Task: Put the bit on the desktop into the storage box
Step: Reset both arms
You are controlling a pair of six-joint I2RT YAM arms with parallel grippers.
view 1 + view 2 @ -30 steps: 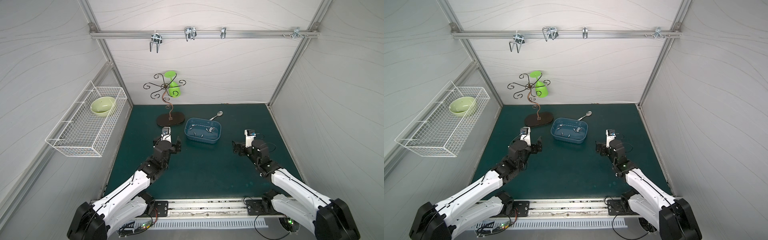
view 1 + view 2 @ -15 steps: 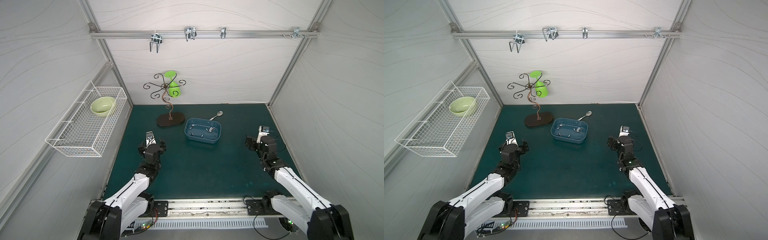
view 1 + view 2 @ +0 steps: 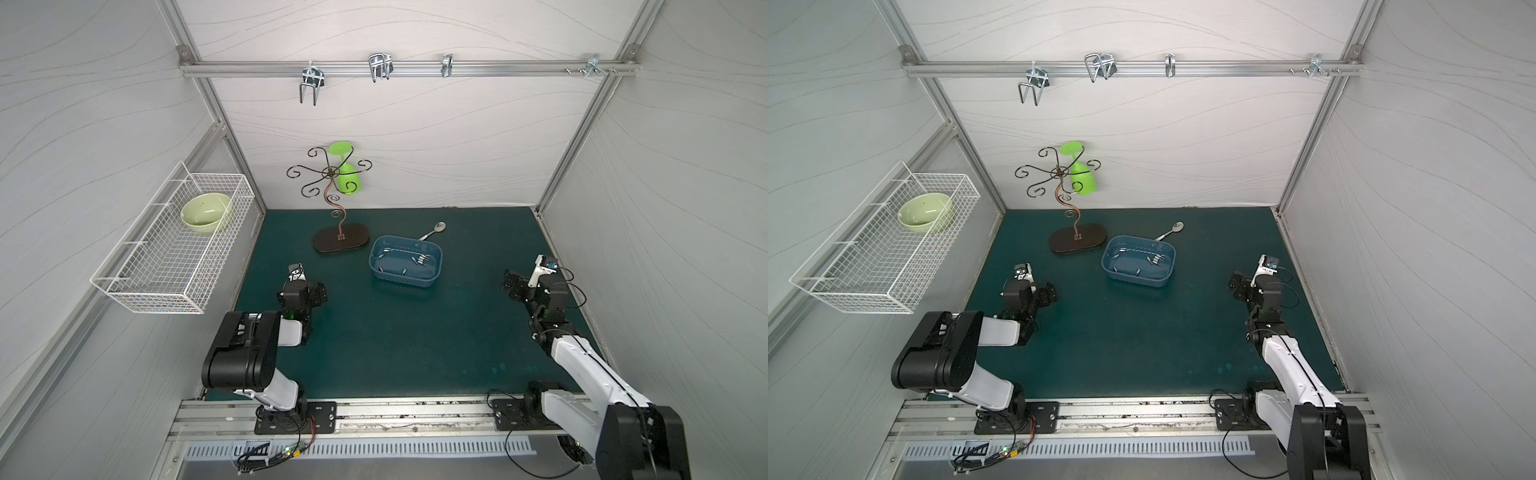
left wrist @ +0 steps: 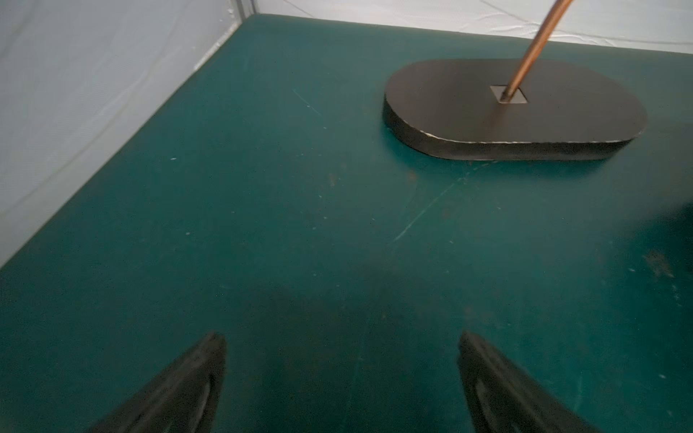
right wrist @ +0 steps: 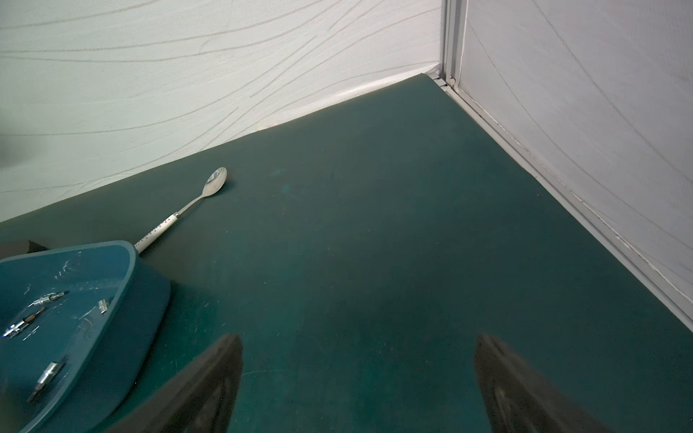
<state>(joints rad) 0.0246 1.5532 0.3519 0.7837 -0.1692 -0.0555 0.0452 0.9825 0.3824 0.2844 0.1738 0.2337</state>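
The blue storage box (image 3: 405,262) (image 3: 1138,261) stands on the dark teal desktop (image 3: 395,332), toward the back middle. Several small metal bits lie inside it, also seen in the right wrist view with the storage box (image 5: 67,311). No bit shows on the bare desktop. My left gripper (image 3: 305,289) (image 3: 1032,291) (image 4: 342,337) hovers low, left of the box and well apart from it, open and empty. My right gripper (image 3: 524,284) (image 3: 1252,284) (image 5: 359,339) is off to the box's right, near the side wall, open and empty.
A spoon (image 3: 434,230) (image 5: 187,210) lies just behind the box. A curly metal stand on a dark oval base (image 3: 341,239) (image 4: 513,108) holds a green goblet (image 3: 347,178). A white wire basket (image 3: 174,245) with a green bowl (image 3: 205,210) hangs on the left wall.
Both arms have drawn back from the box, the left toward the left wall and folding up, the right toward the right wall. Both grippers stayed open.
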